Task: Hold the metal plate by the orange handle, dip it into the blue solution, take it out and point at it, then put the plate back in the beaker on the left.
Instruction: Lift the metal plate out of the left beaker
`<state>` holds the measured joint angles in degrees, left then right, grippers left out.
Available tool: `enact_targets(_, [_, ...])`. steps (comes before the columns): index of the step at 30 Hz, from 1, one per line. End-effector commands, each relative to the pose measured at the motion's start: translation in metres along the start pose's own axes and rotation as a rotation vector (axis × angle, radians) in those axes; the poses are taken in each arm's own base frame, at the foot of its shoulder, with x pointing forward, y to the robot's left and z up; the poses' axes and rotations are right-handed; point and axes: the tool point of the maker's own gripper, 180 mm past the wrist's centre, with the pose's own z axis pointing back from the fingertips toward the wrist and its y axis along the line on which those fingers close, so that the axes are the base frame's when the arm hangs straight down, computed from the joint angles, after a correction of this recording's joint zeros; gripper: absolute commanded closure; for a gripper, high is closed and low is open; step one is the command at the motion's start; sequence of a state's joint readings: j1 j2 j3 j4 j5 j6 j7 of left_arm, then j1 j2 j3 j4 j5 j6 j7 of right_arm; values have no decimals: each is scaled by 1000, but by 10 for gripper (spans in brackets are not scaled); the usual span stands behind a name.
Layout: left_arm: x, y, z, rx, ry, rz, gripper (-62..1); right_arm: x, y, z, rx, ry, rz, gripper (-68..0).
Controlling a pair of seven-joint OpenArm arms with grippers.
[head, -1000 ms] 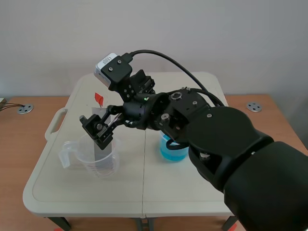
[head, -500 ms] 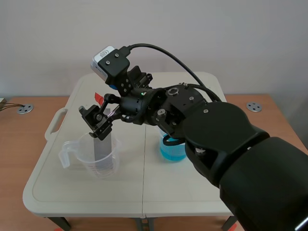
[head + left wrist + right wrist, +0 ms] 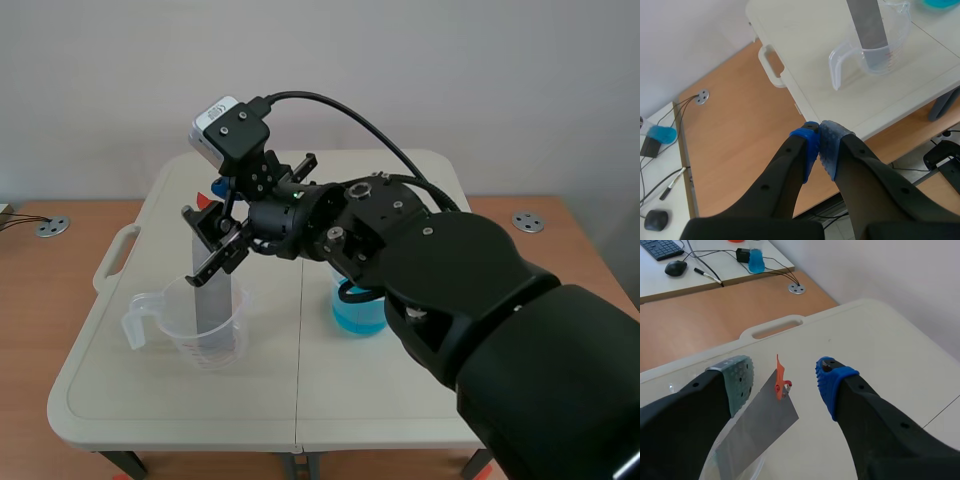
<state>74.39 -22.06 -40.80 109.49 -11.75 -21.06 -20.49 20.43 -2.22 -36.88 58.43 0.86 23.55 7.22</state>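
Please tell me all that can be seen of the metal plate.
The plate is a flat grey rectangular strip of dull metal with a small orange handle at its top edge. It stands leaning in the clear beaker, its lower end inside. The right tool is open, one finger on each side of the handle, not gripping it.
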Motion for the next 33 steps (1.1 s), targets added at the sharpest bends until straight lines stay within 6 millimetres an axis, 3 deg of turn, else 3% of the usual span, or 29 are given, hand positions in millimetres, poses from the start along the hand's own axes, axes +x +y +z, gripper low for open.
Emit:
enact_targets(1, [5, 0, 0, 8, -26, 7, -23, 14, -4, -4, 0, -33, 13, -230])
enact_targets(11, [5, 1, 0, 10, -28, 7, -23, 13, -4, -4, 2, -29, 13, -11])
enact_targets(16, [5, 1, 0, 9, -24, 6, -23, 16, 1, -3, 30, -48, 11, -13])
enact_targets(25, [4, -2, 0, -7, -19, 13, -23, 26, 26, 1, 174, -104, -6, -13])
enact_targets(33, [4, -4, 0, -16, -19, 17, -23, 37, 36, 15, 271, -177, -7, -13])
